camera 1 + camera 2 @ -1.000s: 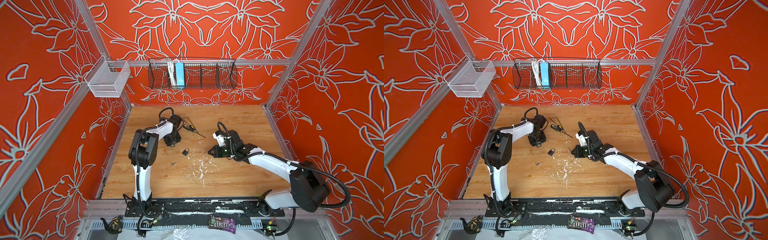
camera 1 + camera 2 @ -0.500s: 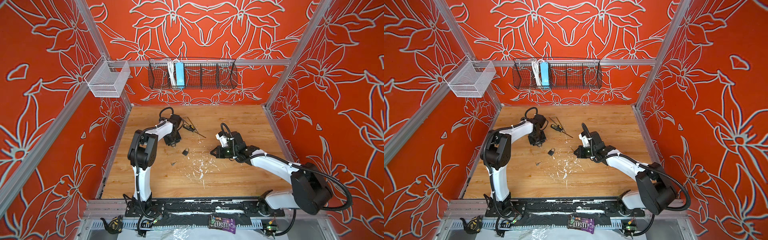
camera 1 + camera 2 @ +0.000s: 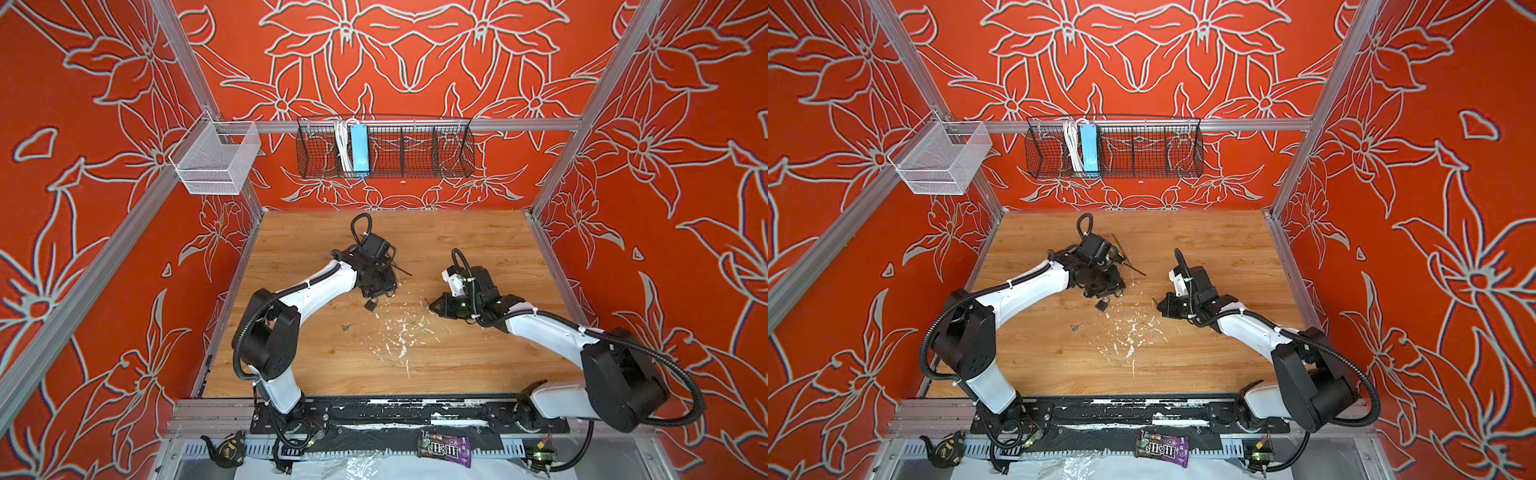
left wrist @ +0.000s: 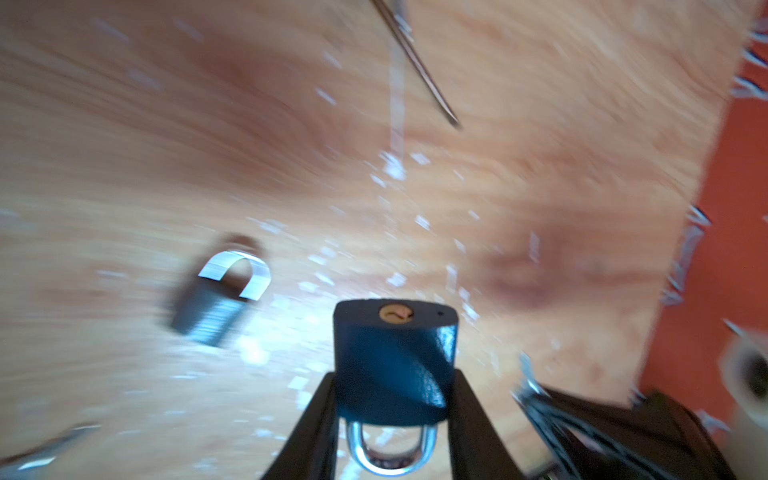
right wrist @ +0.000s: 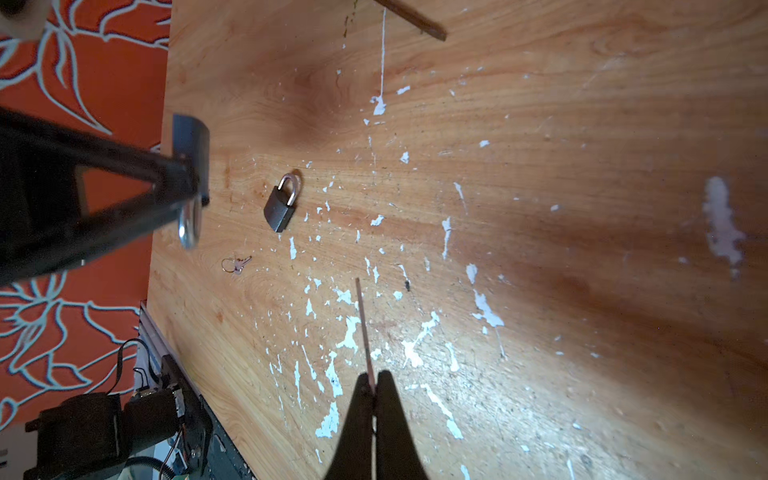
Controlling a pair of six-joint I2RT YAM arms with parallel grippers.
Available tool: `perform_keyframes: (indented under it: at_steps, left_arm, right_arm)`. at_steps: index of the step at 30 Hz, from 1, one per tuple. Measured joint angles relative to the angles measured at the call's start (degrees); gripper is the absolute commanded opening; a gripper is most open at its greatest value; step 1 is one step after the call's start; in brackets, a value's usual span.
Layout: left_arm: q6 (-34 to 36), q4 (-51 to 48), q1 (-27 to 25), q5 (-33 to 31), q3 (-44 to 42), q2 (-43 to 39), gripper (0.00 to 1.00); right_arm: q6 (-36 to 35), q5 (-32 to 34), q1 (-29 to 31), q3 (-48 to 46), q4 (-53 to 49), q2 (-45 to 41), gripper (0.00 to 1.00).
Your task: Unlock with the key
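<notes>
Brass keyway [image 4: 395,312] on the held padlock [image 4: 395,361] faces away from the wrist. The left gripper [image 4: 392,380] is part-closed, pinching the dark painted body by its narrow edges, with the steel shackle [image 4: 390,451] tucked back between the fingers so the keyhole is clear. The right gripper [image 5: 374,380] is fully closed on a thin flat key [image 5: 362,324], seen edge-on and pointing forward, I'd say for insertion. Key and keyway are apart and not yet lined up. Further out, on the worn wood table [image 5: 540,208] flecked with white paint, a loose padlock [image 5: 281,205] lies flat, with a small ringed loose key [image 5: 237,264] near it.
</notes>
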Motion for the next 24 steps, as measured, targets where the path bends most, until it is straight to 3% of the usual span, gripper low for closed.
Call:
perform_keyframes:
  at_steps: [8, 19, 24]
  left_arm:
    - [-6.4, 10.5, -7.8, 5.8, -2.5, 2.5, 0.13]
    - [-11.5, 18.2, -9.4, 6.6, -5.8, 11.0, 0.13]
    - [-12.6, 21.8, -9.4, 6.8, -7.1, 11.9, 0.19]
  right_arm:
    - [1.6, 2.7, 0.0, -1.1, 3.8, 3.4, 0.00]
    - [4.3, 3.3, 0.0, -2.1, 11.2, 11.6, 0.00]
    - [5.2, 2.7, 0.1, -2.3, 13.4, 13.6, 0.00]
